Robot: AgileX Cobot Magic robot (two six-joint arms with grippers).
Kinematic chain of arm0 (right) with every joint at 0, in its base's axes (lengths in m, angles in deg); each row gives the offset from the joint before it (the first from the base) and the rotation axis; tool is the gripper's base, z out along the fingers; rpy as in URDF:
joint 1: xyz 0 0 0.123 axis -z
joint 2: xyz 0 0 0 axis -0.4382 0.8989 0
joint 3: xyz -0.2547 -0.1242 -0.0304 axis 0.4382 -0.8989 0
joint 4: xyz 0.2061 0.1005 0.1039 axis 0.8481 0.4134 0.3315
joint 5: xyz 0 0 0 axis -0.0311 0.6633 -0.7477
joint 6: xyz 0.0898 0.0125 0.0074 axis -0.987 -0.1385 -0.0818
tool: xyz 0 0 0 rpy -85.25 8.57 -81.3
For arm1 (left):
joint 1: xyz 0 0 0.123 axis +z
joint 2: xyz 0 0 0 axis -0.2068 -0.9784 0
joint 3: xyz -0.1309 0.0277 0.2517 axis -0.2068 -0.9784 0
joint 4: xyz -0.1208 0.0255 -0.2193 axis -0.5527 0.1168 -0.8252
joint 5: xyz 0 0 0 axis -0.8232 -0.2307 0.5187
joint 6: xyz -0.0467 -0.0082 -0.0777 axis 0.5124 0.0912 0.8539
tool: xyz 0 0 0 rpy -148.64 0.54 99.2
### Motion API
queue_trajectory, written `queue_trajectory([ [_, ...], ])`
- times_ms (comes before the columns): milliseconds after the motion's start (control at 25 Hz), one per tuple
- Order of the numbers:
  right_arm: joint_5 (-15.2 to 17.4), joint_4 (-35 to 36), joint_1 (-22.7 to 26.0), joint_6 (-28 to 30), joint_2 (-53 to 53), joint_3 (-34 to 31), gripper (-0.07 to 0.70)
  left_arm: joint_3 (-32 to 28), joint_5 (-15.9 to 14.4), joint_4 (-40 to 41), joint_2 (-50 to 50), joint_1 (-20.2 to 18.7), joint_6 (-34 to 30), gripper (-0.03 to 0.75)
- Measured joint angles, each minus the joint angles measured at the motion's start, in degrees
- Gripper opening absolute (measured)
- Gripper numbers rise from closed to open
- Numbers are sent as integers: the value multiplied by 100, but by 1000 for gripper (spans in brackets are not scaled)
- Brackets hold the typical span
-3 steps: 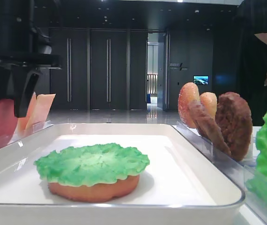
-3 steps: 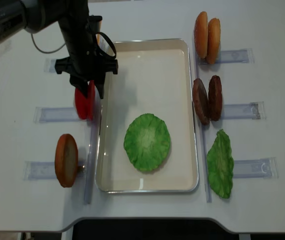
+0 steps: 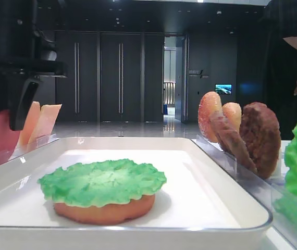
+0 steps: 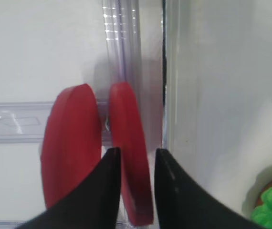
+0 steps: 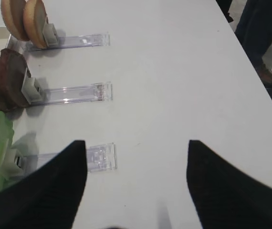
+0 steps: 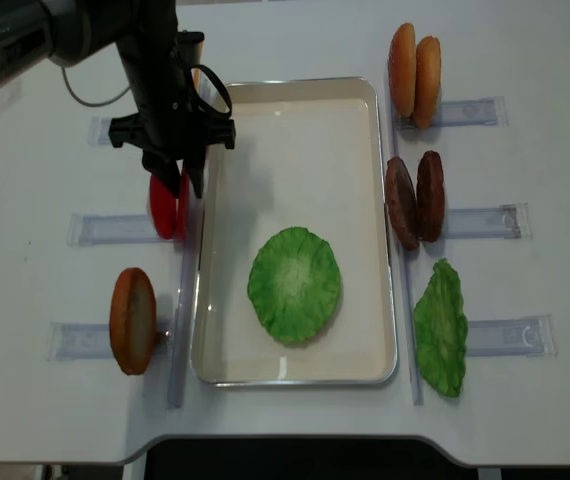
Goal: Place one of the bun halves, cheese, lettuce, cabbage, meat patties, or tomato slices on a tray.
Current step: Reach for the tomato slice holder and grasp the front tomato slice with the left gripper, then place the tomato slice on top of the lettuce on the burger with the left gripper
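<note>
Tomato slices (image 4: 129,152) stand unlifted in their holder, one between the left gripper's (image 4: 137,183) closing jaws, beside the tray (image 6: 385,200) holding bun and lettuce (image 6: 294,284).

Matte red tomato slices (image 4: 129,152) stand in a clear plastic holder (image 4: 12,121) beside the glossy white tray (image 6: 290,120).

Looks like an office lobby or showroom, not a kitchen. Dark wall panels (image 3: 109,78), glossy floor (image 3: 138,127), small wall screen (image 3: 223,89) behind the white surface (image 6: 295,40).
</note>
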State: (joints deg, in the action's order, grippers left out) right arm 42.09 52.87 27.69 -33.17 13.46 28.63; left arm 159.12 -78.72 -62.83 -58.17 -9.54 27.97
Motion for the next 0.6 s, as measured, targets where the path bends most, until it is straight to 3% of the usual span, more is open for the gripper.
queue_trajectory([
  [280, 0, 0, 0, 0, 0, 0, 435, 0, -254, 338, 0, 0, -7, 58],
  [600, 0, 0, 0, 0, 0, 0, 435, 184, -282, 322, 15, 0, -110, 57],
])
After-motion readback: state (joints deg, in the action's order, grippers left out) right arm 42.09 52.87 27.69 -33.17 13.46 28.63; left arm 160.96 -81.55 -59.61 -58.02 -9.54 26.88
